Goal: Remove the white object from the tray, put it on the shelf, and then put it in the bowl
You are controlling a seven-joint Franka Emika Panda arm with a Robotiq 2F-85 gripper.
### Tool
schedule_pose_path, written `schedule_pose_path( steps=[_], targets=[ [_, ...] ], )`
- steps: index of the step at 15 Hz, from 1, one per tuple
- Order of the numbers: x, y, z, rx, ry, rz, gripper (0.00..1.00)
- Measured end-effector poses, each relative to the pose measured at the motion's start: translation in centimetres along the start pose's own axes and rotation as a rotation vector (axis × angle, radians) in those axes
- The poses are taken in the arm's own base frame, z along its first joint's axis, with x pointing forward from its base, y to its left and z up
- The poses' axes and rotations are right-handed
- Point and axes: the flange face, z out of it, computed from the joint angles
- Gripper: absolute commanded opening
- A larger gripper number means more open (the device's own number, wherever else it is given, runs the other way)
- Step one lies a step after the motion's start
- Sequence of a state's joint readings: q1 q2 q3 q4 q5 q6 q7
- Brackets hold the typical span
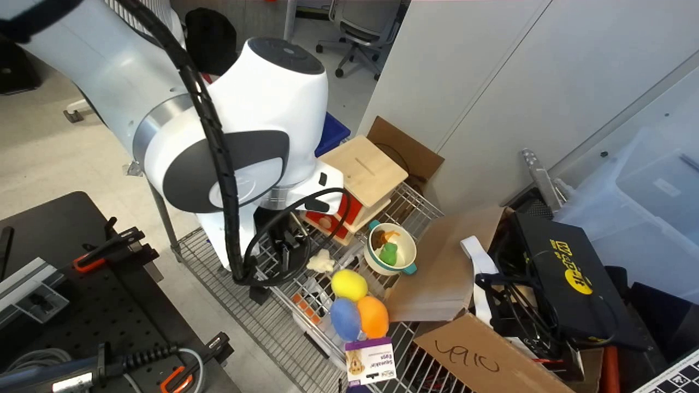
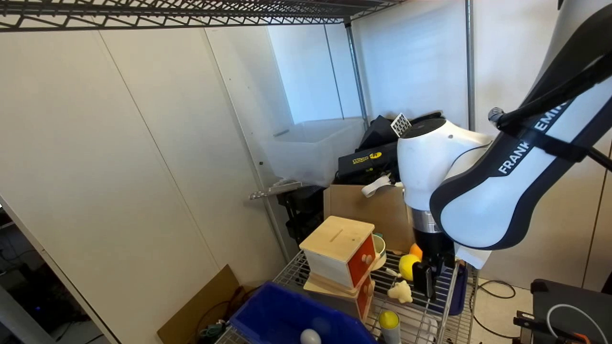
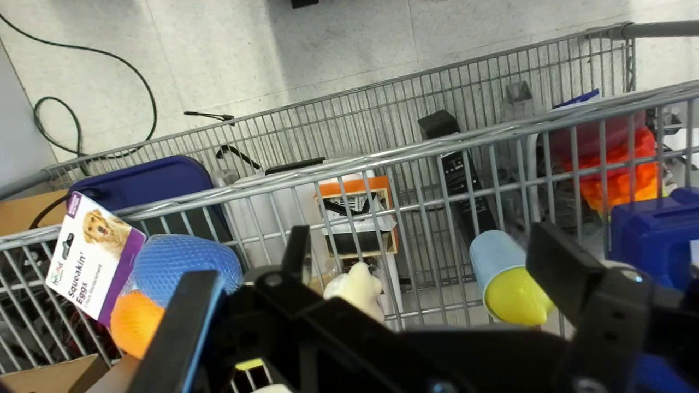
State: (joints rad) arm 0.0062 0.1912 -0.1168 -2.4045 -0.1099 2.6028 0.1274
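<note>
Exterior view, left to right: blue tray (image 2: pixel 272 306) with a white ball (image 2: pixel 311 337) inside; stacked red-and-wood boxes (image 2: pixel 337 251), standing between that tray and the bowl (image 2: pixel 379 253) partly hidden behind them; lumpy white object (image 2: pixel 400 291) lying on the wire shelf (image 2: pixel 292 274), one knob (image 3: pixel 360 271) pointing to the top of the wrist view, long axis unclear; yellow ball (image 2: pixel 408 266) near it. Gripper (image 2: pixel 432 277) points down just beside the object, fingers (image 3: pixel 183 322) spread wide; arm (image 2: pixel 483 210) slopes down from far right.

The toy (image 1: pixel 321 261) lies on the shelf (image 1: pixel 419 205) near the bowl (image 1: pixel 405 250).
</note>
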Motion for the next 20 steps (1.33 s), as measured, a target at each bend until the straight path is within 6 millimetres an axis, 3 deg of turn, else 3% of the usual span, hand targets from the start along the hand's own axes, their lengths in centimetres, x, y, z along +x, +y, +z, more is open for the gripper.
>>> schedule_pose_path(
  steps=[5, 11, 20],
  targets=[
    [-0.5, 0.1, -0.7, 0.004, 0.013, 0.002, 1.0],
    [-0.4, 0.6, 0.1, -0.024, 0.022, -0.035, 1.0],
    [3.1, 1.1, 2.6, -0.051, 0.039, -0.14, 1.0]
  ],
)
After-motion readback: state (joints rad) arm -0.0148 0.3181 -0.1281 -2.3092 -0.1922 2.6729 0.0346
